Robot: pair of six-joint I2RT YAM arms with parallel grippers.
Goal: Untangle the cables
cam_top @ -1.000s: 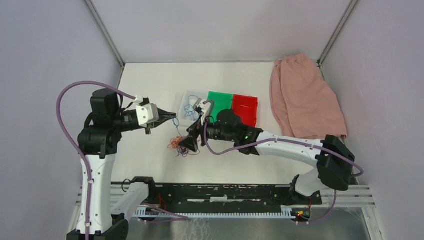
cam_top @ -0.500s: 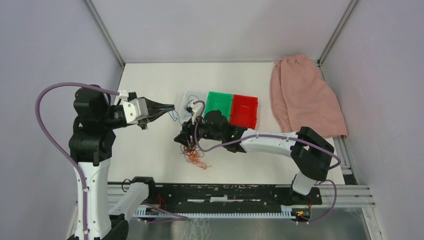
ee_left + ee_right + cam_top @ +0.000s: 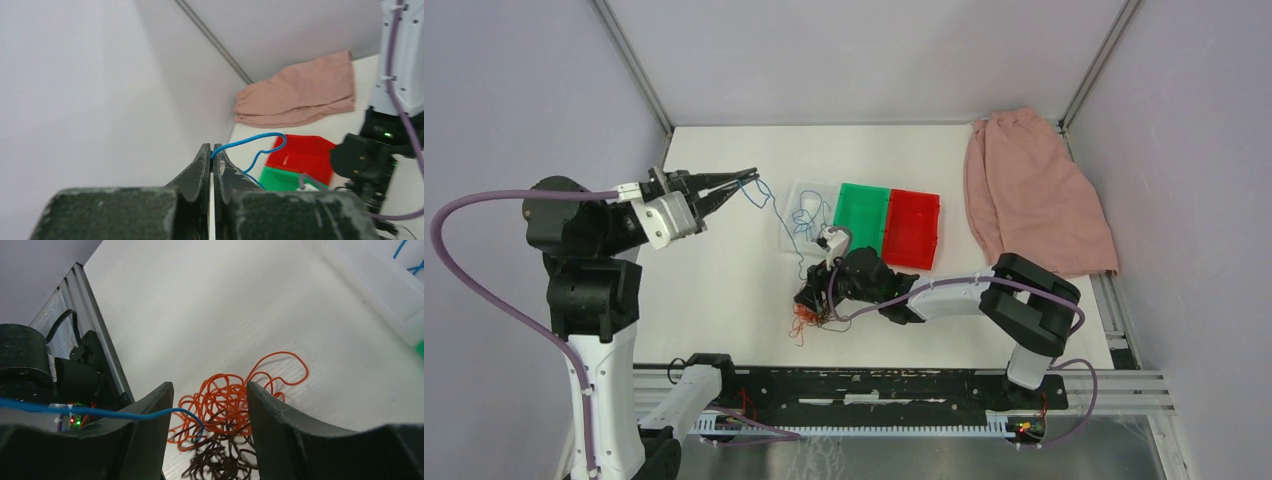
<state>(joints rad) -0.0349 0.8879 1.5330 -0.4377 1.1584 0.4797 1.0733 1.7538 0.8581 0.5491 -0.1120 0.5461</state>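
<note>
Surface: white table (image 3: pixel 714 290) is carrying every item, with grey walls enclosing it on three sides.
Right claw (image 3: pixel 208 390): is hanging low over the near middle of the table, jaws standing apart and straddling the cables without pinching them.
Orange-red tangle (image 3: pixel 227 397): is lying on the table between those jaws, spilling a loop out to the near left.
Dark brown strands (image 3: pixel 220 462): are knotting into the near edge of the orange-red tangle.
Blue cable (image 3: pixel 255 141): is stretching from the tangle up and left to the left claw.
Left claw (image 3: pixel 746 178): is hovering high at far left, jaws pressed together on the blue cable's end.
Clear bin (image 3: pixel 796 190): is sitting beyond the tangle, holding loose blue wires (image 3: pixel 802 213).
Green bin (image 3: pixel 861 205), red bin (image 3: pixel 914 228): are adjoining it rightward, touching.
Pink cloth (image 3: pixel 1034 195): is lying at far right.
</note>
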